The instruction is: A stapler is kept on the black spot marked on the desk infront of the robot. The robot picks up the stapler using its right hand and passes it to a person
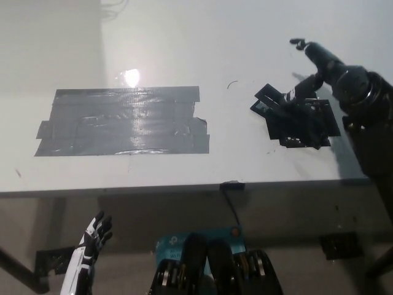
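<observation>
Dim, greyish picture, bright glare spot on the desk (131,77), sheen across grey tape patch (123,121), soft focus

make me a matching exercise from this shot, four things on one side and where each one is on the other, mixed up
Things:
1. white left hand
2. black right hand
3. grey tape patch
4. stapler

Places:
A. desk's left half, lying flat
B. below the desk's front edge, lower left, holding nothing
C. on the black spot, desk's right side
D. above the desk's right side, at the stapler, with a finger sticking up

Pairs: 1-B, 2-D, 3-A, 4-C
</observation>
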Tool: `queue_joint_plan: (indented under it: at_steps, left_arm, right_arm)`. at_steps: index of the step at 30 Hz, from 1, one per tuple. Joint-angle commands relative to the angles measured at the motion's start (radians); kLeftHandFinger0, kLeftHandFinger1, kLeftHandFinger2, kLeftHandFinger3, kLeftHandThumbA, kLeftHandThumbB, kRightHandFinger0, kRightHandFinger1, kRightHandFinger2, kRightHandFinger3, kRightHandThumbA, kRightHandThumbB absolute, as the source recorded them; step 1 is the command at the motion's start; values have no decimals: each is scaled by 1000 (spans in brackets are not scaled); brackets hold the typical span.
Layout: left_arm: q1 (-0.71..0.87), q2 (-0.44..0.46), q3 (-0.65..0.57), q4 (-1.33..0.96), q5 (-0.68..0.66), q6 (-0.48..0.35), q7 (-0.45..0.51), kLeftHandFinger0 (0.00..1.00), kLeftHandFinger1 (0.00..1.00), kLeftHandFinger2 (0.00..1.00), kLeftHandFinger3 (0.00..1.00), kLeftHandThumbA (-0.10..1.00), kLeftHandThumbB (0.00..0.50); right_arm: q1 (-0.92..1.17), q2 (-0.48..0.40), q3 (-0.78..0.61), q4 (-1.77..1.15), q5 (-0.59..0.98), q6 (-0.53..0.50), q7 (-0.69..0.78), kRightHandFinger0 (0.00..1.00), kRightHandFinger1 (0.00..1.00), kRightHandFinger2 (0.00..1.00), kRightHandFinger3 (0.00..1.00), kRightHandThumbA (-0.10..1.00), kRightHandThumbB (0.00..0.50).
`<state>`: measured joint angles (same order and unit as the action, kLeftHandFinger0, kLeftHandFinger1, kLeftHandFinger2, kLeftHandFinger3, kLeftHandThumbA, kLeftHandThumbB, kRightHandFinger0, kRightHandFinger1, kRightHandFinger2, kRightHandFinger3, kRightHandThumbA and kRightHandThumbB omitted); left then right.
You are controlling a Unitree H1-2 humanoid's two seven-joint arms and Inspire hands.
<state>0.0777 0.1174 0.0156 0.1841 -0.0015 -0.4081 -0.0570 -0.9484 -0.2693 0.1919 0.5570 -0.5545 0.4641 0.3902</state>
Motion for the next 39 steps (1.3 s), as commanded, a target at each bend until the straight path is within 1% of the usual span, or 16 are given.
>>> queue_joint_plan:
  at_steps: [1, 7, 8, 10, 13, 14, 16, 17, 21, 28, 29, 31, 34, 36, 37, 39]
  left_arm:
    - [-6, 15, 4, -26, -6, -1, -9, 1000, 1000, 1000, 1000, 1000, 479]
    - [-9, 17, 3, -26, -11, 0, -13, 1000, 1000, 1000, 1000, 1000, 488]
    - [-9, 19, 3, -24, -11, -7, -14, 1000, 1000, 1000, 1000, 1000, 487]
    - [-11, 20, 4, -21, -11, -13, -14, 1000, 1000, 1000, 1000, 1000, 485]
    - [-13, 20, 4, -15, -10, -14, -14, 1000, 1000, 1000, 1000, 1000, 497]
    - [-14, 20, 4, -13, -8, -15, -13, 1000, 1000, 1000, 1000, 1000, 494]
    - [-18, 19, 2, -9, -6, -13, -14, 1000, 1000, 1000, 1000, 1000, 498]
    - [-19, 18, 1, -9, -9, -13, -15, 1000, 1000, 1000, 1000, 1000, 494]
    - [-16, 19, 2, -21, -7, -4, -14, 1000, 1000, 1000, 1000, 1000, 490]
    - [-18, 21, 4, -30, -8, 13, -14, 1000, 1000, 1000, 1000, 1000, 497]
    - [-19, 20, 3, -32, -7, 16, -13, 1000, 1000, 1000, 1000, 1000, 493]
    - [-23, 18, 2, -22, -9, 4, -14, 1000, 1000, 1000, 1000, 1000, 473]
    - [-25, 17, 2, -20, -7, 7, -13, 1000, 1000, 1000, 1000, 1000, 474]
    - [-25, 18, 3, -21, -8, 9, -13, 1000, 1000, 1000, 1000, 1000, 476]
    - [-25, 18, 3, -21, -9, 10, -14, 1000, 1000, 1000, 1000, 1000, 471]
    - [-26, 19, 4, -22, -10, 11, -15, 1000, 1000, 1000, 1000, 1000, 468]
  right_arm:
    - [-26, 8, -3, -10, -50, 6, 8, 1000, 1000, 1000, 1000, 1000, 366]
    - [-27, 8, 16, 41, -47, 6, -16, 1000, 1000, 1000, 1000, 1000, 354]
    - [-36, 1, 37, 70, -34, 6, -18, 1000, 1000, 1000, 1000, 1000, 328]
    - [-47, -2, 50, 98, -23, 1, -22, 1000, 1000, 1000, 1000, 1000, 311]
    - [-56, -1, 51, 124, -12, -4, -24, 1000, 1000, 1000, 1000, 1000, 336]
    - [-60, 3, 49, 130, -10, 0, -23, 1000, 1000, 1000, 1000, 1000, 324]
    - [-69, 8, 55, 150, -4, 6, -30, 1000, 1000, 1000, 1000, 1000, 327]
    - [-71, 12, 59, 161, -5, 5, -38, 1000, 1000, 1000, 1000, 1000, 348]
    - [-81, 20, 69, 205, -3, -7, -52, 1000, 1000, 1000, 1000, 1000, 339]
    - [-107, 25, 81, 261, 2, -2, -58, 1000, 1000, 1000, 1000, 1000, 345]
    - [-112, 23, 81, 272, 7, -9, -59, 1000, 1000, 1000, 1000, 1000, 331]
    - [-118, 22, 82, 281, 13, -16, -64, 1000, 1000, 1000, 1000, 1000, 342]
    - [-120, 24, 84, 275, 15, -14, -70, 1000, 1000, 1000, 1000, 1000, 347]
    - [-122, 26, 83, 275, 19, -16, -70, 1000, 1000, 1000, 1000, 1000, 340]
    - [-125, 29, 85, 277, 18, -15, -74, 1000, 1000, 1000, 1000, 1000, 358]
    - [-127, 35, 92, 275, 13, -16, -77, 1000, 1000, 1000, 1000, 1000, 357]
